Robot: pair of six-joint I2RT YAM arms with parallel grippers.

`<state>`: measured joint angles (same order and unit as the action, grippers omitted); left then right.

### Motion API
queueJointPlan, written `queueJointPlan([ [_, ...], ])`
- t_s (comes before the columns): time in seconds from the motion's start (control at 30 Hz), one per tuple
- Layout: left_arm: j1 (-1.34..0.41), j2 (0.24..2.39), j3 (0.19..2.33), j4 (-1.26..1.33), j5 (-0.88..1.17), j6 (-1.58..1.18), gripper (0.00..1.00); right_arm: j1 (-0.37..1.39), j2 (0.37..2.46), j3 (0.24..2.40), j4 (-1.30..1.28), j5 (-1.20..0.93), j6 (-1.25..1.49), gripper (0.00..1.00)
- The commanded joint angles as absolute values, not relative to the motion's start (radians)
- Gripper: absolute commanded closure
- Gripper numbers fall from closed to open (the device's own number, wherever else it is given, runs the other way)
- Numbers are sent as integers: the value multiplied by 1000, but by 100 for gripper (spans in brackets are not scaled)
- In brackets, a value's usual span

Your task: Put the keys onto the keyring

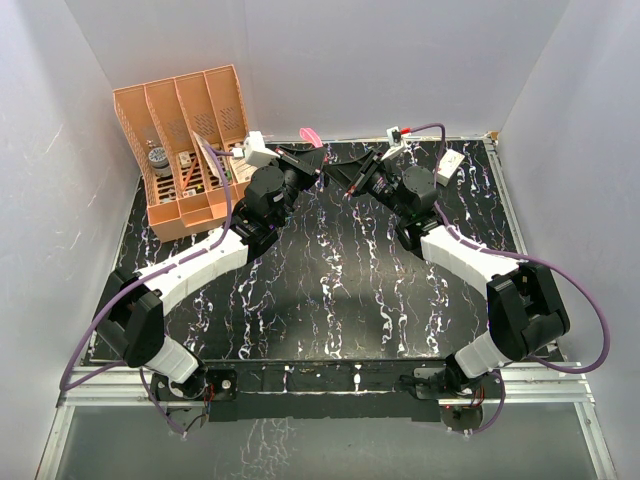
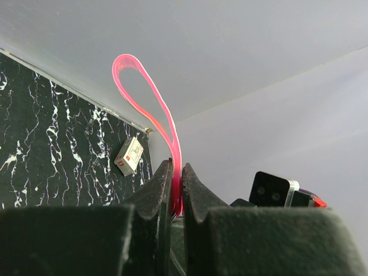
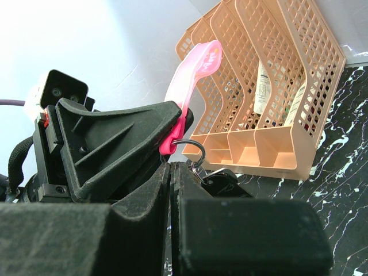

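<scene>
Right gripper (image 3: 172, 168) is squeezing shut, contents unclear; left gripper (image 2: 177, 172) is clamping the keyring (image 2: 144, 98) strap, which is floppy, so its ring end is threatening to twist away.

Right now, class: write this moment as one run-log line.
left gripper: shut on keyring, loop upward | right gripper: shut, beside metal ring | right's hold: unclear

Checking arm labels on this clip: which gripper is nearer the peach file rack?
Left. The left gripper, shut on the pink keyring, sits just right of the rack; the right gripper is farther right.
</scene>
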<state>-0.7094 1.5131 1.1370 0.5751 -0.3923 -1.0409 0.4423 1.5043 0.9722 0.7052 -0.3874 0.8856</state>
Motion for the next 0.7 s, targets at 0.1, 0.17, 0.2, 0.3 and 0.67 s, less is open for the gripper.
queueJointPlan([
  [0.1, -715, 1463, 1176, 610, -388, -1038, 100, 437, 1499, 994, 732, -376, 883, 100],
  [0.17, -715, 1463, 1177, 610, -388, -1038, 100, 437, 1498, 994, 732, -376, 883, 100],
  [0.2, -714, 1464, 1177, 610, -388, -1040, 100, 437, 1498, 994, 731, -375, 881, 100],
  [0.3, -715, 1463, 1176, 612, -388, -1040, 100, 437, 1499, 992, 732, -376, 883, 100],
  [0.67, -715, 1466, 1188, 614, -383, -1041, 100, 437, 1500, 987, 732, -376, 883, 100],
])
